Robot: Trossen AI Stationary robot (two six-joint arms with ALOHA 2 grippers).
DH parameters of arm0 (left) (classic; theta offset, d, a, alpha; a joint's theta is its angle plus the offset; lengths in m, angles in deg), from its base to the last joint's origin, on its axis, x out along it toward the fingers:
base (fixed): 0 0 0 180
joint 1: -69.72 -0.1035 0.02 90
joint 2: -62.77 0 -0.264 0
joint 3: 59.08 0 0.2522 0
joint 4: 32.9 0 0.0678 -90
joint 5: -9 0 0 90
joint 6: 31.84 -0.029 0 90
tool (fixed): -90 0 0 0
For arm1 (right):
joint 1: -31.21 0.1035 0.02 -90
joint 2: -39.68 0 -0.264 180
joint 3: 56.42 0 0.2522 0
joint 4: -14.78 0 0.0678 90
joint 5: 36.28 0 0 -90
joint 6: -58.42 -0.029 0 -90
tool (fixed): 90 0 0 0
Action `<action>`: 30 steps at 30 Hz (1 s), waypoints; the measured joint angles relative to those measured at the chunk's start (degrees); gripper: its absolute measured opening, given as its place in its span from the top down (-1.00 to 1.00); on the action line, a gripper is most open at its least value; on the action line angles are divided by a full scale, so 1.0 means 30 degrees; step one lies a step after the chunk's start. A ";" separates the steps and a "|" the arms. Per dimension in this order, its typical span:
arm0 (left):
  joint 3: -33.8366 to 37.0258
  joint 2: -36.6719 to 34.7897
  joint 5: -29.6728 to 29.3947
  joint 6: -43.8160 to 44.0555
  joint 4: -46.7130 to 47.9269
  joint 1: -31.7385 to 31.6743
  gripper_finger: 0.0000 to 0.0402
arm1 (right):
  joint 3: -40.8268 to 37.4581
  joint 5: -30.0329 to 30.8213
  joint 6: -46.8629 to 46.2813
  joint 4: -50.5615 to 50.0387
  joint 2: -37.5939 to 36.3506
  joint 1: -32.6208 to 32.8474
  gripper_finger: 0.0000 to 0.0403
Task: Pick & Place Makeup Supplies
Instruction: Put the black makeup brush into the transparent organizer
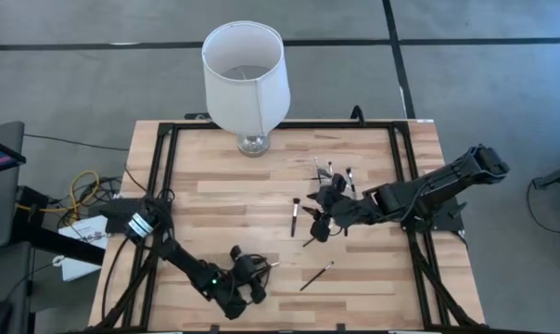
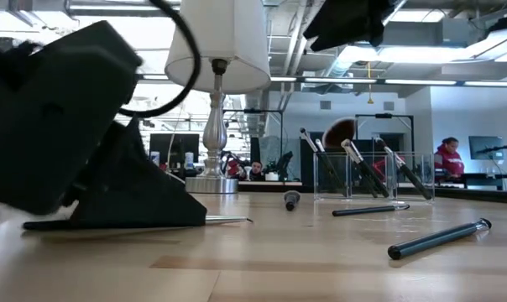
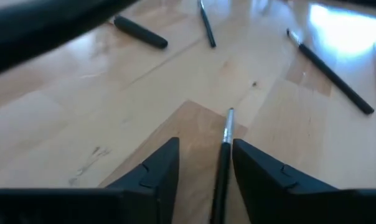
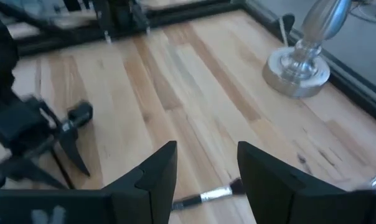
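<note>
Resting low on the wooden table [image 1: 215, 199] toward six o'clock, the left gripper [image 3: 203, 171] has its fingers parted around a thin dark brush [image 3: 223, 163] lying between them; whether they pinch it, I cannot tell. Toward three o'clock the right gripper [image 4: 206, 171] hovers with fingers apart and empty above a silver-ferruled brush [image 4: 206, 195]. More brushes stand in the clear holder [image 2: 371, 176]; loose ones [image 1: 316, 276] lie around centre. At twelve o'clock stands the white lamp [image 1: 247, 79].

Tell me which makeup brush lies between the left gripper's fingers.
The thin dark-handled brush lying on the wood between the left gripper's open fingers; the other loose brushes lie farther out.
</note>
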 joint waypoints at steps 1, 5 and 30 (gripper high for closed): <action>-0.0008 0.0298 -0.0374 0.0210 -0.0038 0.0182 0.30 | -0.0030 -0.0012 0.0001 -0.0097 0.0017 0.0097 0.21; -0.0066 0.1185 -0.1372 -0.0728 -0.0005 0.0683 0.35 | -0.0013 -0.0026 -0.0002 0.0093 0.0575 0.0415 0.23; 0.0443 -0.0629 0.0041 -0.1504 0.0377 -0.0009 0.94 | -0.0847 -0.3019 0.2344 1.0337 0.4964 0.2479 0.26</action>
